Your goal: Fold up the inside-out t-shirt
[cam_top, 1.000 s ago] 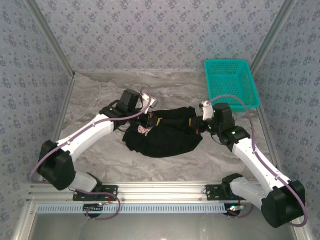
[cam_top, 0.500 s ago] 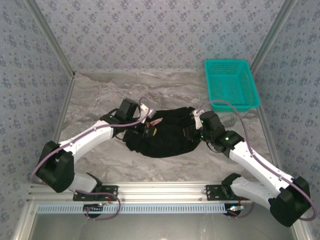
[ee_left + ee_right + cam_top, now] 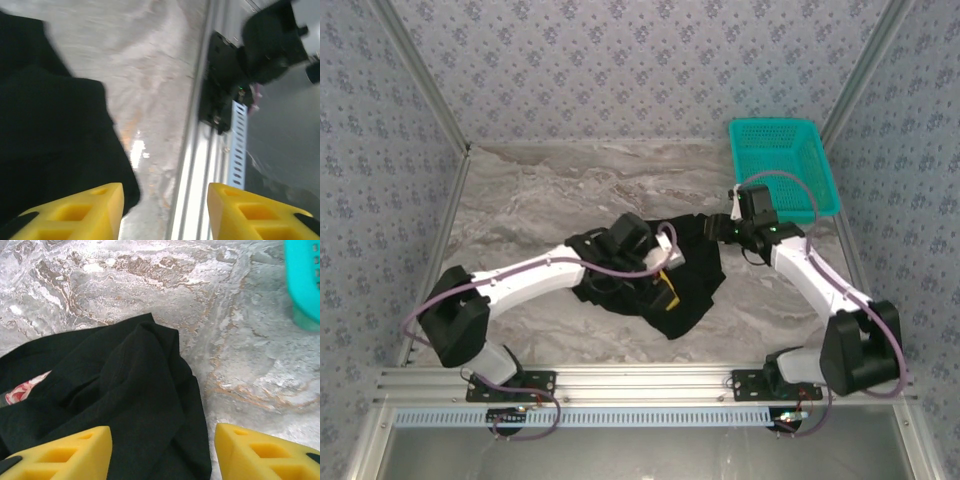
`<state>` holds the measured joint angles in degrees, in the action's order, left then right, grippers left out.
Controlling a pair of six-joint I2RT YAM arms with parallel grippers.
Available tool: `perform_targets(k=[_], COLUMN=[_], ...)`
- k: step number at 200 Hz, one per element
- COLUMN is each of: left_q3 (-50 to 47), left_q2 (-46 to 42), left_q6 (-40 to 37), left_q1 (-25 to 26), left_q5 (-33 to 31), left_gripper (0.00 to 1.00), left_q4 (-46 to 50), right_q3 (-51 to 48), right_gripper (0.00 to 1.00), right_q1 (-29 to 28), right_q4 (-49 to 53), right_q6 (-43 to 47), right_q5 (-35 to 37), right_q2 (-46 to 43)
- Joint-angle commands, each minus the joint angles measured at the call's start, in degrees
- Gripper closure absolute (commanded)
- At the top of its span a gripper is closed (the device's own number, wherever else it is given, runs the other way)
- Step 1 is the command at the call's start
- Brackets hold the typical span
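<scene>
The black inside-out t-shirt [image 3: 695,270] lies bunched in the middle of the table, with one point of cloth reaching toward the near edge. My left arm stretches across it. The left gripper [image 3: 667,296] hangs over the shirt's near right part. In the left wrist view the left gripper [image 3: 165,212] is open with bare table between the fingers and the black cloth [image 3: 50,140] to its left. My right gripper [image 3: 722,228] is at the shirt's far right corner. In the right wrist view it [image 3: 162,452] stands open above the dark cloth [image 3: 125,390]. A strip of pink print [image 3: 20,390] shows at the left.
A teal mesh basket [image 3: 772,123] stands at the back right, its corner [image 3: 302,280] close to the right gripper. The aluminium rail [image 3: 200,165] of the near table edge runs close by the left gripper. Patterned walls enclose the table.
Both grippers have opened and let go of the shirt. The left gripper swung right and nearer across the cloth; the right gripper drew back toward the basket. The shirt now has a near point.
</scene>
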<state>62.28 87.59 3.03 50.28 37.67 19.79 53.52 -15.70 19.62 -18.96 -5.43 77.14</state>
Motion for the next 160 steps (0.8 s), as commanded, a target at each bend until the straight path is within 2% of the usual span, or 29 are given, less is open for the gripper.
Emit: perform_targets(k=[1, 21, 31, 43, 57, 77, 85, 98, 106, 130, 160], left_q3=[-3.8, -6.8, -7.5, -8.2, -6.7, -2.6, -0.7, 2.5, 4.4, 9.8, 15.6], left_q2=[-6.4, -7.5, -6.4, -4.0, 1.0, 9.1, 12.1, 15.9, 17.8, 22.5, 28.6], left_q6=[6.4, 16.0, 19.3, 20.3, 19.8, 17.6, 17.0, 15.2, 13.8, 10.5, 6.5], left_q1=[-7.5, -17.2, -21.9, -26.4, -28.9, -29.1, -28.9, -27.6, -26.7, -24.3, -22.1], left_q5=[-10.5, -25.2, -30.0, -30.2, -28.1, -24.6, -23.0, -22.0, -22.6, -25.8, -27.8], left_gripper=[0.47, 0.39, 0.36, 0.35, 0.33, 0.28, 0.25, 0.23, 0.22, 0.22, 0.21], left_q4=[-4.8, -4.4, -2.8, -3.1, -3.1, -3.4, -3.8, -3.7, -3.2, -1.0, 1.6], right_q3=[3.9, 6.8, 8.1, 8.7, 8.8, 8.6, 8.6, 8.0, 7.7, 7.1, 6.8], right_gripper=[0.34, 0.28, 0.26, 0.25, 0.25, 0.30, 0.35, 0.49, 0.58, 0.73, 0.82], right_q1=[-0.5, -0.8, -1.0, -1.2, -1.6, -2.2, -2.3, -2.4, -2.3, -2.1, -2.0], right_q4=[-4.2, -5.7, -6.1, -7.0, -7.8, -9.0, -9.3, -9.9, -10.0, -9.9, -10.0], right_q6=[-0.6, -0.5, -0.8, -1.5, -2.3, -3.0, -3.2, -3.6, -3.7, -3.5, -3.0], right_q5=[-3.3, -4.3, -5.6, -8.4, -9.6, -10.8, -11.0, -11.9, -12.1, -12.5, -12.8], right_q2=[5.6, 12.4, 15.2, 17.5, 19.3, 21.1, 21.4, 21.7, 21.5, 20.6, 20.2])
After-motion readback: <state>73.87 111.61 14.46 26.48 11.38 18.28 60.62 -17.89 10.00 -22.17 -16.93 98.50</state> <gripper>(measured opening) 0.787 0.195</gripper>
